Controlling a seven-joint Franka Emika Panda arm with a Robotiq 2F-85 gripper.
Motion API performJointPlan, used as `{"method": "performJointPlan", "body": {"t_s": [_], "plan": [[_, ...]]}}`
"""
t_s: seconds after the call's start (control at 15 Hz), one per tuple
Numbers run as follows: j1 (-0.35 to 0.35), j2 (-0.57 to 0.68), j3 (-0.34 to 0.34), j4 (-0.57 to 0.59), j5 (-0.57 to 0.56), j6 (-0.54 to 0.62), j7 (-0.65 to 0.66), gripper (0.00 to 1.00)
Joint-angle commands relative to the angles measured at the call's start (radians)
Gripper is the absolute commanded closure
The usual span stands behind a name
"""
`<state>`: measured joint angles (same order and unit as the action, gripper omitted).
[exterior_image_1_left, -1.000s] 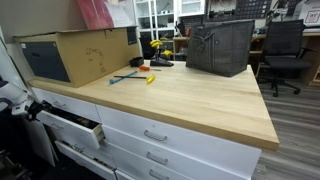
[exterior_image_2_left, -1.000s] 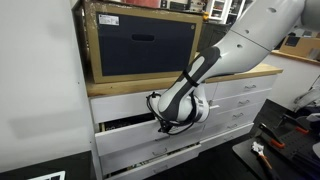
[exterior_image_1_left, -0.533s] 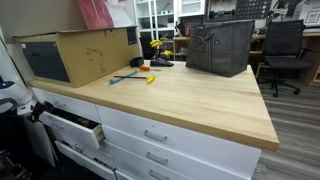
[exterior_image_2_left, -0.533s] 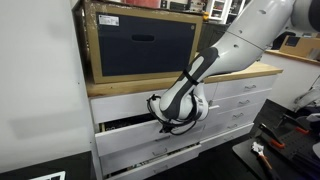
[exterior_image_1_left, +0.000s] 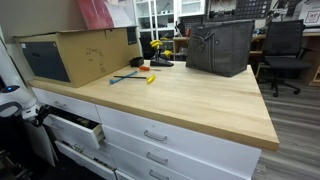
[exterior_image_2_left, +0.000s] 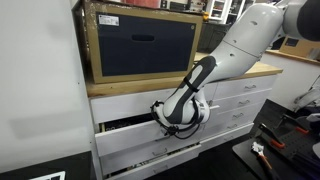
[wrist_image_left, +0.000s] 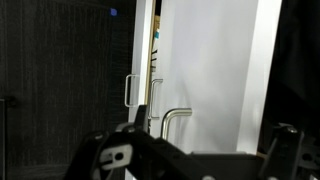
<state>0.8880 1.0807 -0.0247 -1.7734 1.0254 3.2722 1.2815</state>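
In both exterior views the second-from-top drawer (exterior_image_1_left: 72, 128) (exterior_image_2_left: 128, 140) of a white cabinet stands partly pulled out. My gripper (exterior_image_2_left: 162, 120) hangs right in front of that drawer's face, near its middle; in the exterior view from the counter's side only a white and dark part of the arm (exterior_image_1_left: 30, 112) shows beside the drawer. In the wrist view the gripper (wrist_image_left: 195, 160) is open, its black fingers (wrist_image_left: 108, 155) wide apart along the bottom edge. A bent metal handle (wrist_image_left: 176, 113) on the white drawer front lies just ahead, between the fingers and untouched. A second handle (wrist_image_left: 130, 90) lies beyond it.
A wooden countertop (exterior_image_1_left: 190, 100) carries a large cardboard box (exterior_image_1_left: 75, 55) (exterior_image_2_left: 140, 45), a grey bag (exterior_image_1_left: 220, 47) and small hand tools (exterior_image_1_left: 130, 76). More shut drawers (exterior_image_1_left: 155, 137) line the cabinet. An office chair (exterior_image_1_left: 285, 50) stands behind; tools lie on a raised black surface.
The arm has shifted slightly to the right along the drawer front. The drawer stands open by the same amount.
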Motion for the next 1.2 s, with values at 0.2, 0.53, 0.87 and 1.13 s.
{"method": "performJointPlan", "body": {"t_s": [0.2, 0.53, 0.87, 1.13], "plan": [[-0.025, -0.008, 0.084, 0.029, -0.003, -0.034, -0.005, 0.00], [0.003, 0.003, 0.148, 0.055, 0.001, -0.079, 0.018, 0.00], [0.159, -0.023, 0.061, 0.011, -0.001, -0.208, 0.174, 0.00], [0.378, -0.041, -0.122, -0.025, -0.061, -0.268, 0.338, 0.00]]}}
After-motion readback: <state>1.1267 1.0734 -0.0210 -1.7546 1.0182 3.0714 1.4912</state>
